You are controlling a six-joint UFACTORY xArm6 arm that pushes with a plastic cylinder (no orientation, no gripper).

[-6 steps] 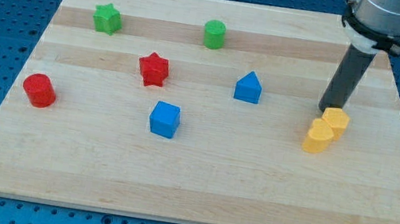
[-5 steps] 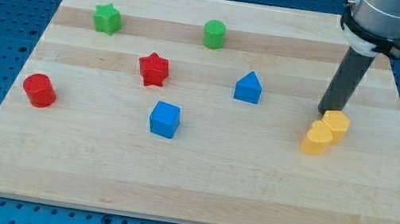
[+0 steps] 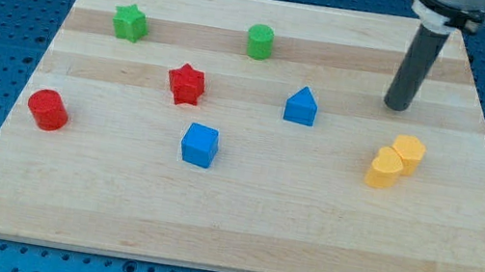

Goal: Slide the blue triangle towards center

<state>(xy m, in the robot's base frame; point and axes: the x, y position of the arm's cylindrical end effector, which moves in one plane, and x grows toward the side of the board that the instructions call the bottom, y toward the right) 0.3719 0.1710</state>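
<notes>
The blue triangle [image 3: 301, 106] is a small house-shaped blue block standing right of the board's middle. My tip [image 3: 396, 107] touches the board to the right of it and slightly higher in the view, about a hundred pixels away. The dark rod rises from the tip to the view's top right. Nothing touches the blue triangle.
Two yellow blocks [image 3: 395, 160] sit together below the tip. A blue cube [image 3: 199, 144] lies lower left of the triangle. A red star [image 3: 185, 84] and red cylinder [image 3: 47, 109] are at the left. A green star [image 3: 130, 22] and green cylinder [image 3: 259, 41] are near the top.
My tip has moved up the view and slightly left, away from the two yellow blocks. The blocks have not moved.
</notes>
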